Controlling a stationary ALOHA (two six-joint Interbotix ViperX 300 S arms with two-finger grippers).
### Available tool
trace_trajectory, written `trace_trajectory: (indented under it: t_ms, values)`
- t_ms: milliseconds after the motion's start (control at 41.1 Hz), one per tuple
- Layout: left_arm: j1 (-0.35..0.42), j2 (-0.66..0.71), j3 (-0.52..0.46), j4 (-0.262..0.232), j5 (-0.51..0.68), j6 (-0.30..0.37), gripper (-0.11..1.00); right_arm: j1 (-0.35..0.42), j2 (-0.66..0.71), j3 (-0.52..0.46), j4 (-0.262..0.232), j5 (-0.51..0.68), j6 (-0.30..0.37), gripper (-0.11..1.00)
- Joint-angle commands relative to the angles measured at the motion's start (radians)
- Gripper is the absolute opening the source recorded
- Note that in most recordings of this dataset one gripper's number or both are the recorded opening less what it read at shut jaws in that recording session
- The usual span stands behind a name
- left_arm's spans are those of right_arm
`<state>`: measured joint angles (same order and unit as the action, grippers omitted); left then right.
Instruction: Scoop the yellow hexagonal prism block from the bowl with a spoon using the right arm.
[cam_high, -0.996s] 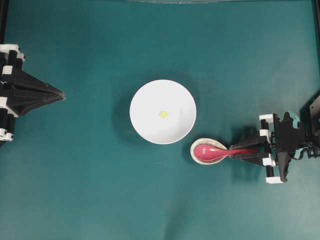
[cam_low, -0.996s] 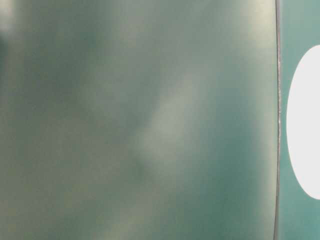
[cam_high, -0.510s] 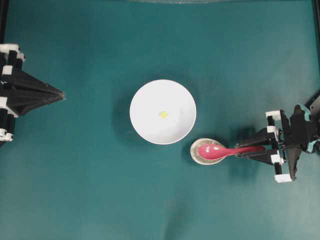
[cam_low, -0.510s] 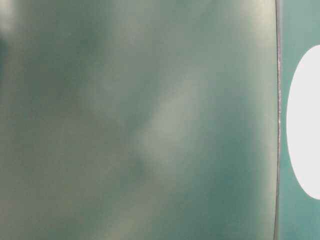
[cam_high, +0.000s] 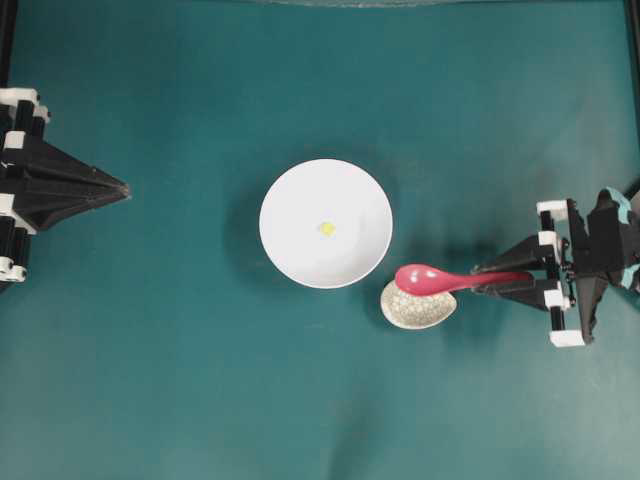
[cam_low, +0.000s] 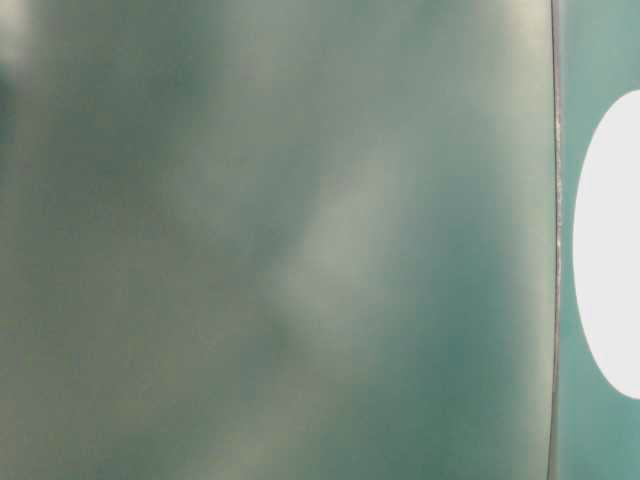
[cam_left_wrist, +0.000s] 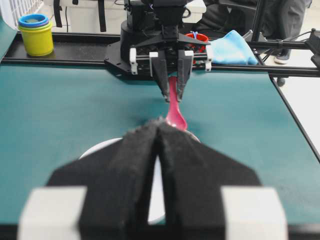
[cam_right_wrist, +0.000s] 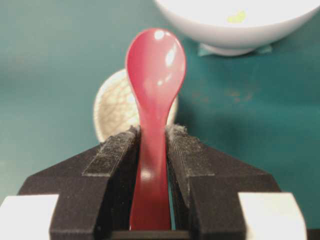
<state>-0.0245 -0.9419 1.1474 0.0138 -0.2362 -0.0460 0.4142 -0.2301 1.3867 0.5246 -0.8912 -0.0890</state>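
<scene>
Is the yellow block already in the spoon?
No, the block lies in the middle of the bowl, while the spoon, held by the right gripper, is empty beside the bowl.

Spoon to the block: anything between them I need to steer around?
Only the bowl's near rim. The spoon, held by the right gripper, is above the spoon rest; the block lies alone in the bowl.

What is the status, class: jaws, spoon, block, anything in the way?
Right gripper shut on spoon, scoop above speckled spoon rest. Left gripper shut, parked. Yellow block sits in white bowl. Nothing between spoon and bowl.
</scene>
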Motion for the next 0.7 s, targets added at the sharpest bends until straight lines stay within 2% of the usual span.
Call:
trace_trajectory:
  t_ms: [0, 267, 486, 680]
  values:
    - [0.003, 0.003, -0.026, 0.0, -0.008, 0.002, 0.03, -0.04, -0.057, -0.015, 0.002, 0.044, -0.032, 0.25]
    - [0.003, 0.003, -0.025, 0.0, -0.011, 0.003, 0.03, -0.153, -0.193, -0.061, 0.002, 0.255, -0.158, 0.25]
    - [0.003, 0.003, -0.025, 0.0, -0.008, 0.015, 0.03, -0.267, -0.308, -0.147, 0.0, 0.525, -0.261, 0.25]
    - [0.003, 0.003, -0.025, 0.0, -0.011, 0.02, 0.03, -0.387, -0.341, -0.232, -0.003, 0.784, -0.298, 0.25]
